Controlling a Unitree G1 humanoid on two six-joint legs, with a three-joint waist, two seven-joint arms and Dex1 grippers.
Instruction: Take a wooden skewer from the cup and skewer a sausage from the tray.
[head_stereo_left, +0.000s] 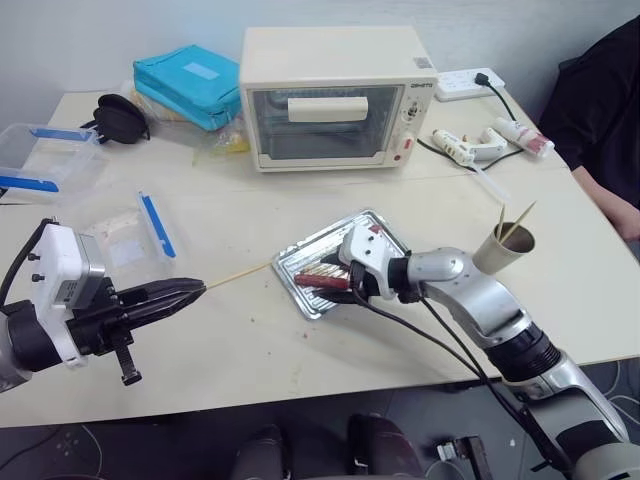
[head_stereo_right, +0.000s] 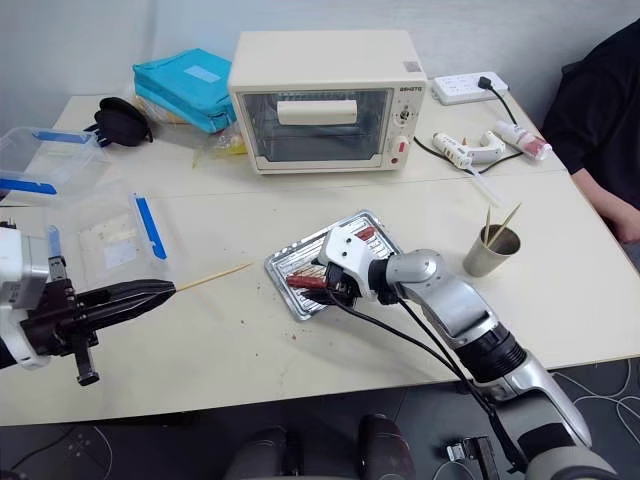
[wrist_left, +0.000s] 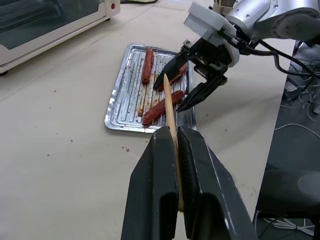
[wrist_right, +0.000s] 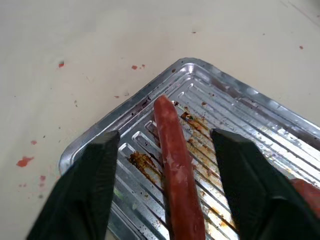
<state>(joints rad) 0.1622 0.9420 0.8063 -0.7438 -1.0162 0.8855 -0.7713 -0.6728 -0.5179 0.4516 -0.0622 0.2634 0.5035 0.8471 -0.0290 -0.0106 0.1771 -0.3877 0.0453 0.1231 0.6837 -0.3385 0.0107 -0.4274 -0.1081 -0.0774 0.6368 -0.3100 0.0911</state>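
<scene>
Sausage (wrist_right: 176, 165) lies in tray (wrist_right: 240, 105) between open right claw (wrist_right: 170, 160) fingers.

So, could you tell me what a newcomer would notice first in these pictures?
Probably the right gripper, its open fingers straddling a sausage in the silver tray mid-table. Next, the left gripper at the near left, shut on a wooden skewer aimed at the tray. Behind stands a cream toaster oven.
</scene>
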